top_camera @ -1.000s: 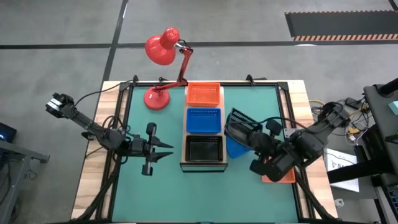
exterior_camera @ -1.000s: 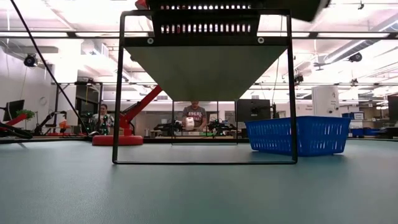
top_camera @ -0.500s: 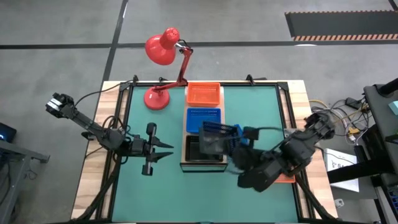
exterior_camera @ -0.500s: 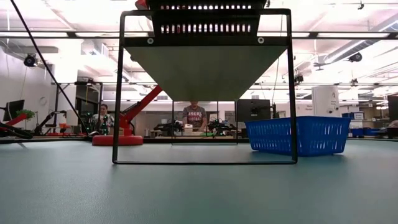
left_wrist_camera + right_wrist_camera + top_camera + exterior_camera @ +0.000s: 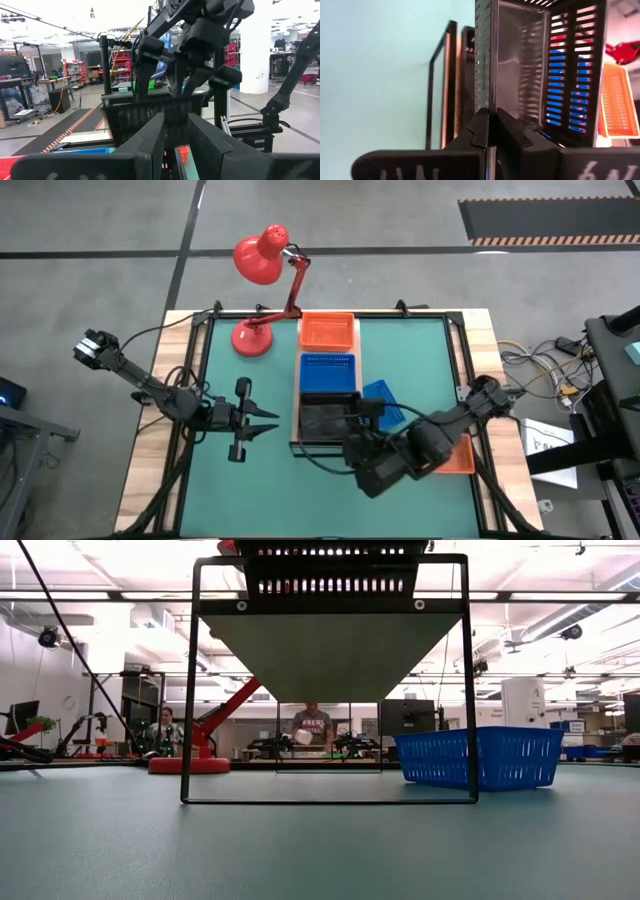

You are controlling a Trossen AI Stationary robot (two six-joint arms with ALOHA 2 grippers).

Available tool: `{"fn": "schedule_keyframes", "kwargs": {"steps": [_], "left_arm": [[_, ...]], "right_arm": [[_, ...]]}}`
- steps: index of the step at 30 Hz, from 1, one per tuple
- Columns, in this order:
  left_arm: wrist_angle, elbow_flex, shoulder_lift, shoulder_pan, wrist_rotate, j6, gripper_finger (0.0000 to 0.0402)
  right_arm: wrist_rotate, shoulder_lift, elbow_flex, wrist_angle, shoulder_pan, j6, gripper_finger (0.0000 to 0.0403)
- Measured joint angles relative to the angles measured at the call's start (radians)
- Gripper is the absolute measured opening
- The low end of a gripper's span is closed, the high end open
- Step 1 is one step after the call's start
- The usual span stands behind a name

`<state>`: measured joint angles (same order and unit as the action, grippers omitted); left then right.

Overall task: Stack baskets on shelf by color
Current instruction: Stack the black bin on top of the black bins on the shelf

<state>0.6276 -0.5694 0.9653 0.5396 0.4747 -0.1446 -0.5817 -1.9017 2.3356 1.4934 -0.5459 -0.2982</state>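
The shelf (image 5: 295, 412) is offering open green mat (image 5: 255, 480) on its left, apart from the idle left gripper (image 5: 262, 423); on its right a blue basket (image 5: 384, 406) and the right arm (image 5: 430, 442) are blocking passage, with the red lamp (image 5: 262, 290) crowding the far-left corner

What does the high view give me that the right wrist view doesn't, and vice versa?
Only high: the open left gripper waiting over the green mat, and the whole light-wood plank shelf. Only right wrist: the right gripper, its jaws clamped on the rim of the black mesh plastic basket. Both: that basket, the orange mesh plastic basket on the shelf, the red desk lamp.
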Motion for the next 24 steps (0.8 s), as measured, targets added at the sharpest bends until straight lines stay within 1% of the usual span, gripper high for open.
{"fn": "schedule_keyframes", "kwargs": {"steps": [3, 12, 24], "left_arm": [[0.0, 0.002, 0.0, 0.0, 0.0, 0.005, 0.007], [-0.002, 0.0, -0.006, 0.032, 0.003, 0.004, 0.007], [-0.009, -0.003, -0.014, 0.037, 0.002, -0.022, 0.007]], "right_arm": [[0.018, -0.018, 0.0, 0.004, 0.03, -0.006, 0.0013], [0.123, -0.052, -0.001, 0.057, 0.107, -0.044, 0.0013], [0.145, -0.058, -0.002, 0.038, 0.112, -0.044, 0.0013]]}}
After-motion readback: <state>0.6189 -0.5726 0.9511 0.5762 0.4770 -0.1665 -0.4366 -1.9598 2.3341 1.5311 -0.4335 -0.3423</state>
